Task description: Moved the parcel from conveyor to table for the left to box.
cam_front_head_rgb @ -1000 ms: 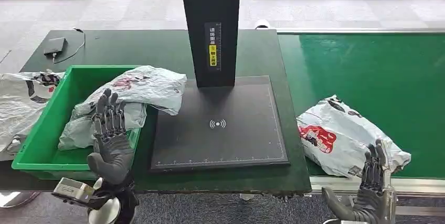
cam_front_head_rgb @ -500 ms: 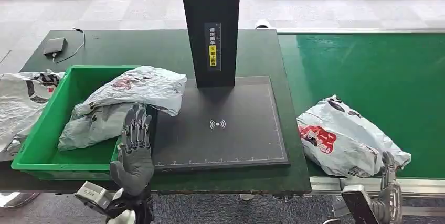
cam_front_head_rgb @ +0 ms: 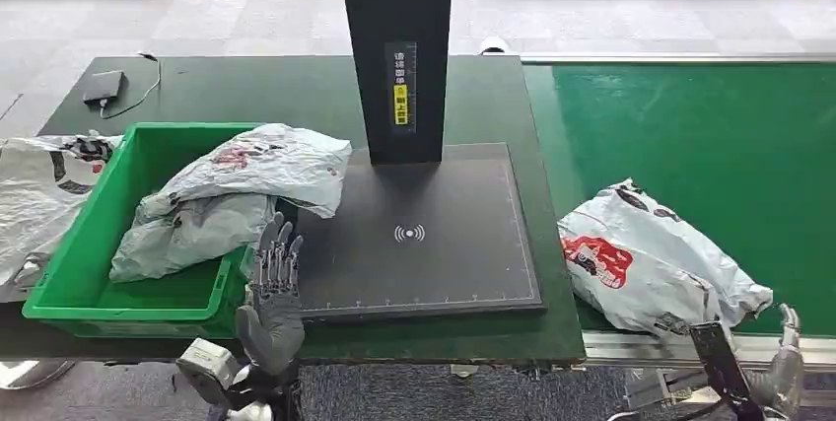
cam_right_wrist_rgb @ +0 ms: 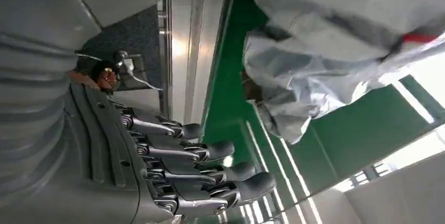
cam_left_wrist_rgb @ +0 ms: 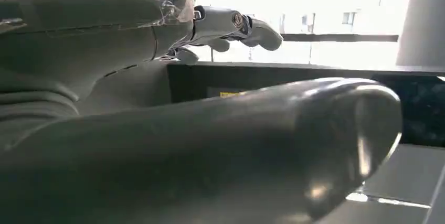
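Observation:
A grey plastic parcel [cam_front_head_rgb: 651, 265] with a red mark lies on the green conveyor [cam_front_head_rgb: 710, 135] near its front edge; the right wrist view sees the parcel [cam_right_wrist_rgb: 336, 40] too. My right hand [cam_front_head_rgb: 779, 382] hangs low past the conveyor's front rail, open and holding nothing, its fingers [cam_right_wrist_rgb: 210, 166] straight. My left hand [cam_front_head_rgb: 271, 298] stands upright and open at the table's front edge, between the green box [cam_front_head_rgb: 69, 288] and the black scanner pad [cam_front_head_rgb: 414, 234]. Two grey parcels [cam_front_head_rgb: 237, 189] lie in the box, one draped over its rim.
A black scanner post [cam_front_head_rgb: 396, 46] rises from the back of the pad. Another parcel [cam_front_head_rgb: 39, 194] lies left of the box. A small black device [cam_front_head_rgb: 104, 86] with a cable sits at the table's far left corner.
My left hand has moved right from over the box to the pad's front left corner. My right hand has dropped lower and further right, away from the conveyor parcel.

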